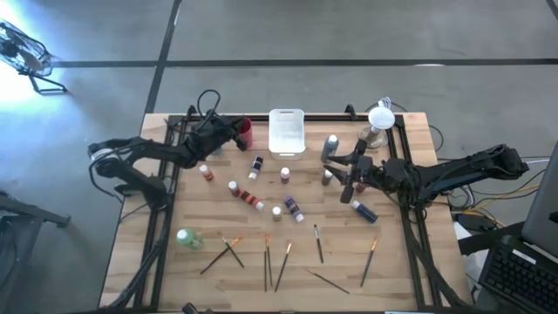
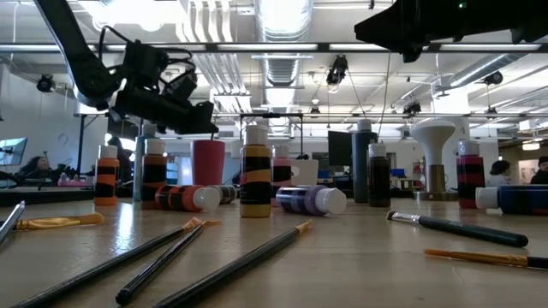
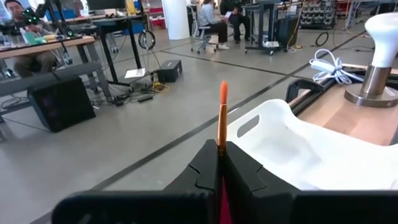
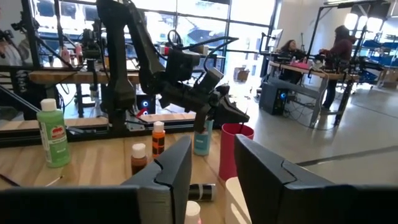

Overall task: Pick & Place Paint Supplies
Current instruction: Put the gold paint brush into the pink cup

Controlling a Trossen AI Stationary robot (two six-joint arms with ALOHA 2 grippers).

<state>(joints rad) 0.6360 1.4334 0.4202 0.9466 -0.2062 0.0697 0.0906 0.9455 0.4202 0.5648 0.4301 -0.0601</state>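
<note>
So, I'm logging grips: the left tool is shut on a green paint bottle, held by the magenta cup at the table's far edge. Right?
Not quite. The left tool is shut on an orange paintbrush, not a green bottle; the left wrist view shows the thin handle pinched between its fingers. The rest holds: it is by the magenta cup at the far edge.

Honestly, you won't find anything readable here. The green bottle (image 4: 53, 132) has a red-and-white label, but the print on it is too small to make out. The upright paint bottles (image 2: 254, 181) in the low view only show bands and patches of various colors, no letters you could read. Same for the bottles lying on their sides (image 2: 312, 200). No numbers, brand names or signs legible anywhere on the table (image 1: 410, 262).
</note>
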